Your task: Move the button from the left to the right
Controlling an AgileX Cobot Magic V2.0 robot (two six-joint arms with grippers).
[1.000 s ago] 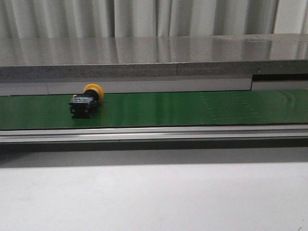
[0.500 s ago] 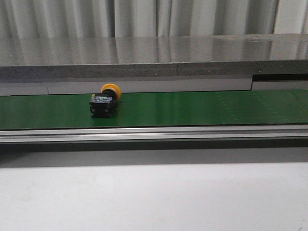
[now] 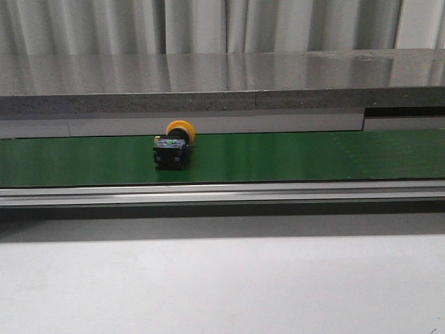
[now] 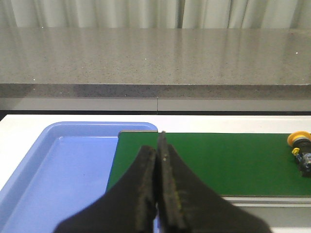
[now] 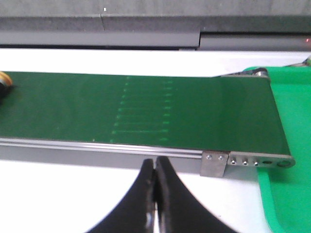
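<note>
The button (image 3: pixel 172 146), an orange rounded cap on a dark boxy base, lies on its side on the green conveyor belt (image 3: pixel 292 156), left of the belt's middle in the front view. It also shows at the edge of the left wrist view as the button (image 4: pixel 302 148), and part of its orange cap and dark base shows in the right wrist view, button (image 5: pixel 5 80). My left gripper (image 4: pixel 157 145) is shut and empty above the belt's left end. My right gripper (image 5: pixel 154 165) is shut and empty over the white table in front of the belt's right end. Neither gripper shows in the front view.
A blue tray (image 4: pixel 58 170) sits at the belt's left end. A green tray (image 5: pixel 291 145) sits past the belt's right end. A metal rail (image 3: pixel 222 191) runs along the belt's near side, with a grey stone ledge (image 3: pixel 222 83) behind it.
The button has travelled to the right along the belt, from about a quarter of the way across to nearer the middle. Neither gripper is seen in the earlier frames.
</note>
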